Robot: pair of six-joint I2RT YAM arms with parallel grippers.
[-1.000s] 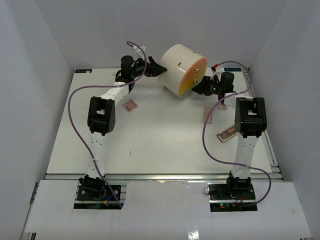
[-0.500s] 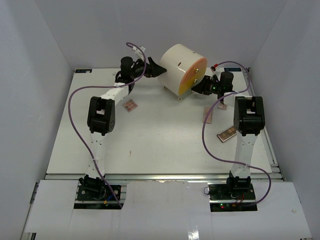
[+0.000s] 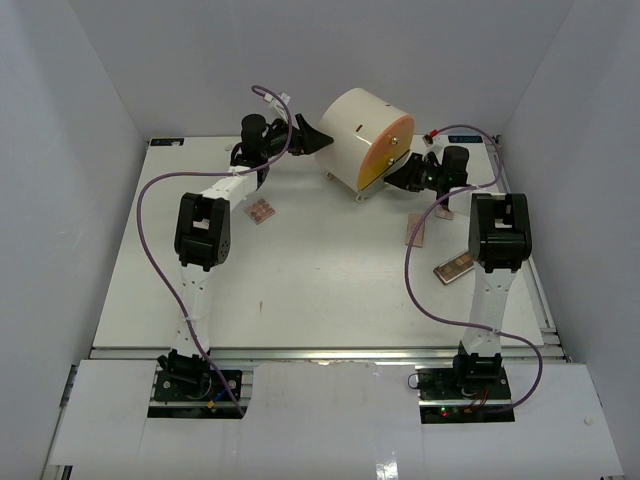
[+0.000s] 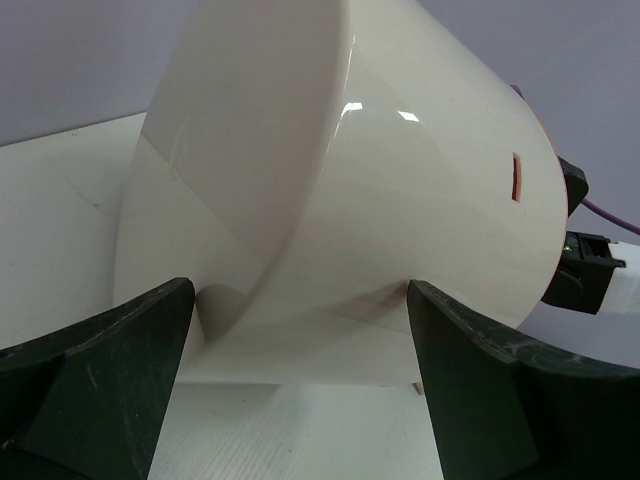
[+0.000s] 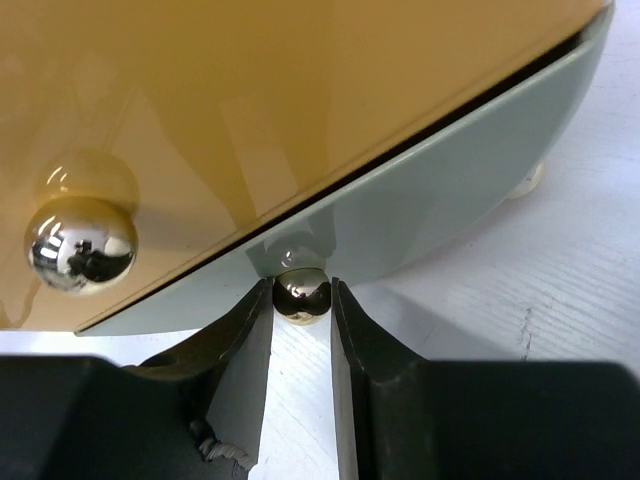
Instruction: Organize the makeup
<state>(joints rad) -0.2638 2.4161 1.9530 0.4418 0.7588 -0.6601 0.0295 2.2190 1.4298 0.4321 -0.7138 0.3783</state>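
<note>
The cream round drawer box [image 3: 362, 137] stands at the back of the table. My right gripper [image 5: 302, 300] is shut on the gold knob [image 5: 302, 296] of its grey lower drawer [image 5: 440, 190]; it shows in the top view [image 3: 408, 172] at the box's orange front. My left gripper [image 3: 318, 138] is open, its fingers [image 4: 100, 370] on either side of the box's back [image 4: 330, 200]. Makeup on the table: a pink palette [image 3: 261, 211] on the left, a palette [image 3: 416, 231] and a brown palette [image 3: 455, 268] on the right. Sponges and lipsticks are out of view.
White walls close in the table on three sides. The orange upper drawer front has its own gold knob [image 5: 80, 245]. Purple cables loop off both arms.
My right gripper has closed at the box's front. The left arm and the palettes have not moved.
</note>
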